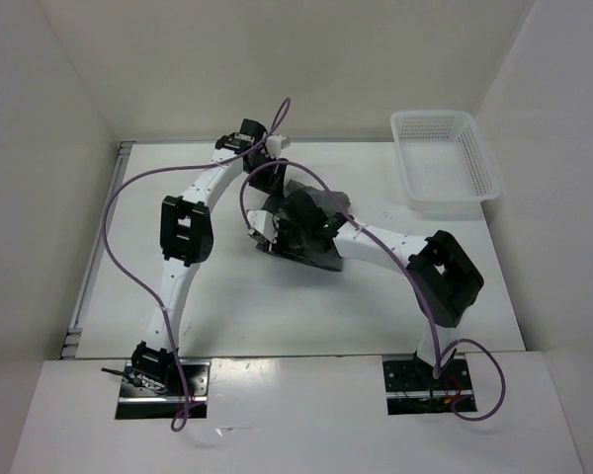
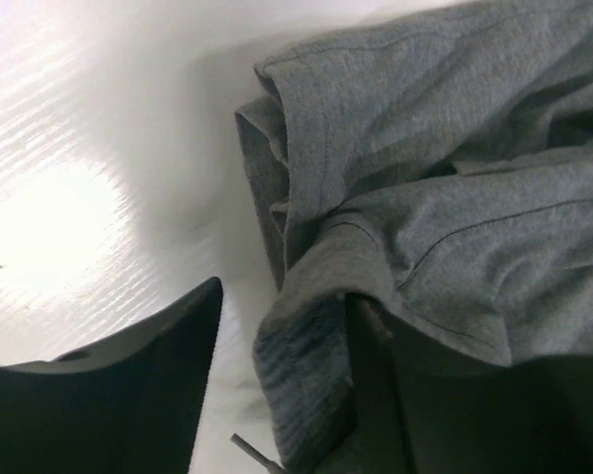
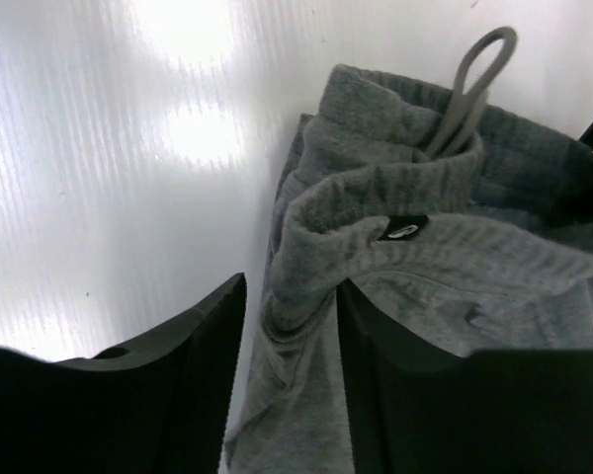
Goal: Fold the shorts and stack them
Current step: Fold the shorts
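The grey shorts (image 1: 314, 205) lie bunched in a heap at the middle of the white table. In the left wrist view the shorts (image 2: 455, 197) show a hemmed edge, and a fold of fabric hangs between the jaws against the right finger. My left gripper (image 2: 287, 296) is open; from above it (image 1: 274, 163) sits at the heap's far left edge. In the right wrist view the gathered waistband (image 3: 395, 188) with a drawstring loop (image 3: 479, 69) runs between the jaws. My right gripper (image 3: 292, 286) is open around that fabric; from above it (image 1: 277, 225) sits at the heap's near left side.
A white mesh basket (image 1: 407, 173) stands at the table's far right corner. White walls enclose the table on the left, back and right. Purple cables loop over both arms. The right arm's elbow (image 1: 445, 276) hangs over the right half of the table.
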### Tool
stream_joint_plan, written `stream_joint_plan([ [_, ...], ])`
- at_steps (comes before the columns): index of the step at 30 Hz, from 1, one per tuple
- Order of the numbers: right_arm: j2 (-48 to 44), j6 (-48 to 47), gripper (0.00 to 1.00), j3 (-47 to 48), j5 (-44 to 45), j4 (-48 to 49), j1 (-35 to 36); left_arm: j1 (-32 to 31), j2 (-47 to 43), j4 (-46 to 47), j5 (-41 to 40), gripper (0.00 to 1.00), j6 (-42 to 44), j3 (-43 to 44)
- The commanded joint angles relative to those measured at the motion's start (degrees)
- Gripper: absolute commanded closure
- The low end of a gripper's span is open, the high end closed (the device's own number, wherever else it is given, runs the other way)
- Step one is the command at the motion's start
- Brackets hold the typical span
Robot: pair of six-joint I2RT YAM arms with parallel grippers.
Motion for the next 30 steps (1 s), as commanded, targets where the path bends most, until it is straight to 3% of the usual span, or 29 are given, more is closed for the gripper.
stream_joint_plan([
  [1, 0.0, -0.4, 0.48, 2.1, -0.8, 2.3, 1.9, 0.9, 0.9, 1.1, 1.9, 0.38, 0.2, 1.9],
  [5, -1.2, 4.2, 0.46, 7.7, -2.9, 1.2, 3.3, 2.3, -3.1, 0.6, 1.9, 0.15, 0.2, 3.1],
  [13, -9.8, 11.8, 0.47, 11.3, -3.5, -2.8, 0.3, 3.8, -17.9, -0.4, 1.2, 0.12, 0.2, -4.4],
  [14, -10.8, 13.0, 0.49, 10.6, -2.9, -2.8, -0.7, 3.8, -20.7, -0.4, 1.2, 0.14, 0.2, -7.2],
  [18, -12.2, 20.9, 0.66, 5.9, 2.6, -2.1, -7.4, 1.7, -27.3, -1.2, 6.1, 0.42, 0.2, -16.0],
  [19, -10.9, 22.7, 0.70, 5.2, 3.7, -1.5, -11.1, 1.0, -28.2, -2.2, 7.2, 0.50, 0.2, -17.6],
  [20, -8.4, 24.3, 0.75, 4.4, 4.4, -1.5, -13.1, -0.6, -29.7, -3.9, 8.4, 0.66, 0.2, -18.8],
  [21, -7.2, 25.4, 0.77, 4.4, 4.4, 0.0, -14.8, -1.6, -29.7, -5.1, 10.9, 0.71, 0.2, -19.8],
  [24, -3.3, 26.0, 0.85, 3.6, 5.1, 1.4, -18.2, -5.9, -30.3, -8.7, 13.5, 0.81, 0.2, -23.2],
  [30, 4.6, 30.0, 0.89, 7.1, 3.9, 3.4, -23.2, -7.2, -28.2, -7.5, 14.2, 0.86, 0.2, -31.4],
])
